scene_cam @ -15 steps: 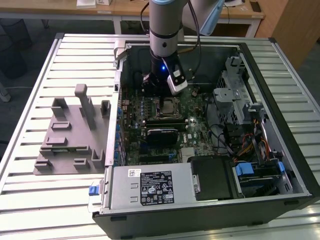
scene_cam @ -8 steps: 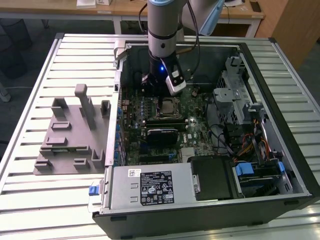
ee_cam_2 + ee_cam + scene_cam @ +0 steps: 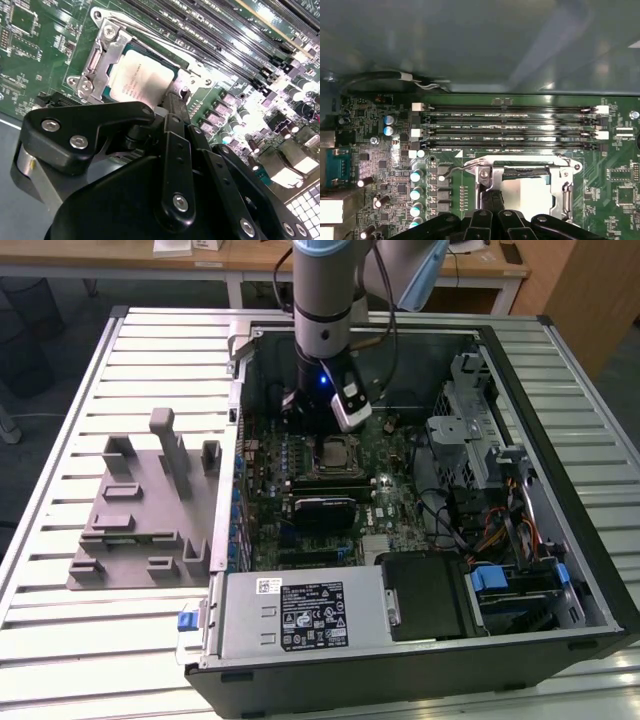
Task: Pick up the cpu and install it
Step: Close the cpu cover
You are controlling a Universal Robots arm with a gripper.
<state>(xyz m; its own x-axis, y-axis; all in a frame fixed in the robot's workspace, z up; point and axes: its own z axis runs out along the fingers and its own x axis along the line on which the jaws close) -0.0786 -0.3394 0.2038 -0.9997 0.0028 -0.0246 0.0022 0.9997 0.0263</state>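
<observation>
The cpu (image 3: 336,452), a flat square chip with a silvery top, lies flat inside the metal-framed socket (image 3: 312,466) on the motherboard in the open computer case. In both wrist views the cpu (image 3: 142,80) (image 3: 532,196) fills the socket frame (image 3: 106,47) (image 3: 566,181). My gripper (image 3: 318,430) hangs just above the socket's edge, on the side toward the exterior view's left. Its black fingertips (image 3: 492,199) look pressed together with nothing between them, beside the chip's edge. My gripper (image 3: 175,107) covers one edge of the socket.
A grey plastic tray (image 3: 140,510) with upright pegs stands on the slatted table at the exterior view's left. Around the socket are memory slots (image 3: 510,127), capacitors (image 3: 416,176), a drive cage (image 3: 470,430), cables (image 3: 500,530) and the power supply (image 3: 300,615). The case walls (image 3: 560,440) hem in the arm.
</observation>
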